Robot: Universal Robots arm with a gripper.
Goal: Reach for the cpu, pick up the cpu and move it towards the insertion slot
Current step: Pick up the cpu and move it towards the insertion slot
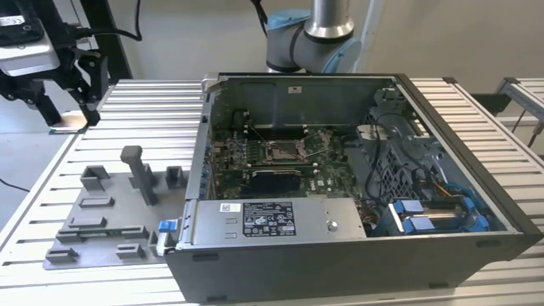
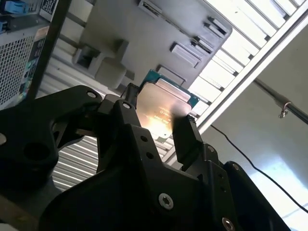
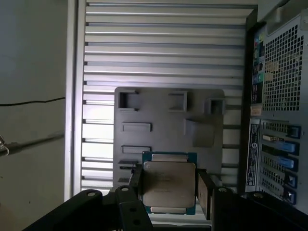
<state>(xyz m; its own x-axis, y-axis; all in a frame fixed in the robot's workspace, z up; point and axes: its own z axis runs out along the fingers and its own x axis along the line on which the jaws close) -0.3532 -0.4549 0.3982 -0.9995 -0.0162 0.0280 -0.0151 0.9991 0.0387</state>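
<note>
The cpu [image 3: 168, 178] sits pinched by opposite edges in the gripper [image 3: 170, 190], aloft outside the computer case [image 1: 340, 261], well apart from the insertion slot [image 1: 281, 150]. Judged light, stiff, thin; contacts fragile, edge hold appropriate.

one cpu [image 3: 169, 185], one insertion slot [image 1: 281, 150], one computer case [image 1: 340, 261], one fixture plate [image 1: 100, 220].

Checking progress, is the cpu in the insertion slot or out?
Out: the end effector grips the cpu outside the computer case.
</note>
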